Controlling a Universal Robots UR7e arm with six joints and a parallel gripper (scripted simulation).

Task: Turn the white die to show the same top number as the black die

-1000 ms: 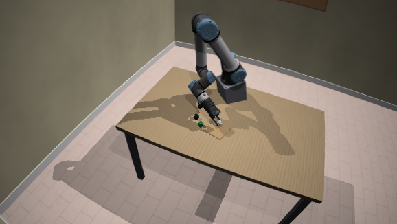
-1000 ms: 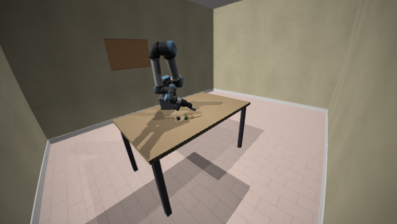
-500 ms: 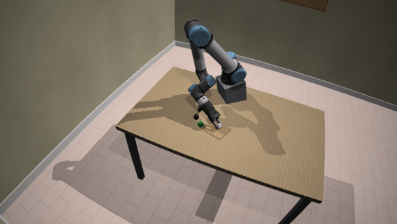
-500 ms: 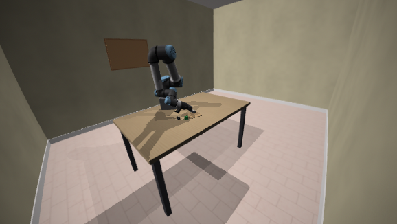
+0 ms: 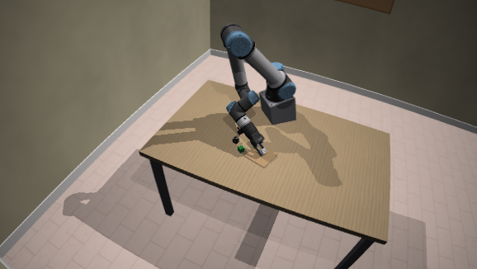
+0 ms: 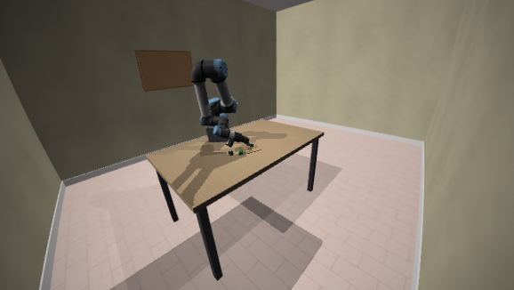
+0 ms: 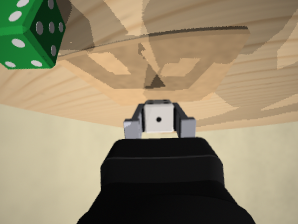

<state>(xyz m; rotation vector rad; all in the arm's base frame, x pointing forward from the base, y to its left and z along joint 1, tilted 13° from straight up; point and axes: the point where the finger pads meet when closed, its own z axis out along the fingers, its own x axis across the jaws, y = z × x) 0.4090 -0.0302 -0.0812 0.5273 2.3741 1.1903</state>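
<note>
My gripper [image 5: 262,151] [image 6: 250,145] [image 7: 158,111] is shut on the white die [image 5: 264,151] [image 7: 159,118]. A face with one dark pip points at the wrist camera. The gripper slants down over the mat [image 5: 266,162] [image 7: 225,50], and the die looks held a little above it; the exact gap cannot be told. The black die [image 5: 235,139] [image 6: 230,153] stands on the table beyond the green die, outside the wrist view; its top number is too small to read. The white die's top face is not readable.
A green die [image 5: 241,148] [image 6: 240,152] [image 7: 19,37] stands close to the mat's edge, between the mat and the black die. The wooden table [image 5: 351,177] [image 6: 285,142] carries the robot's base at the back. Arm shadows fall across the mat and table.
</note>
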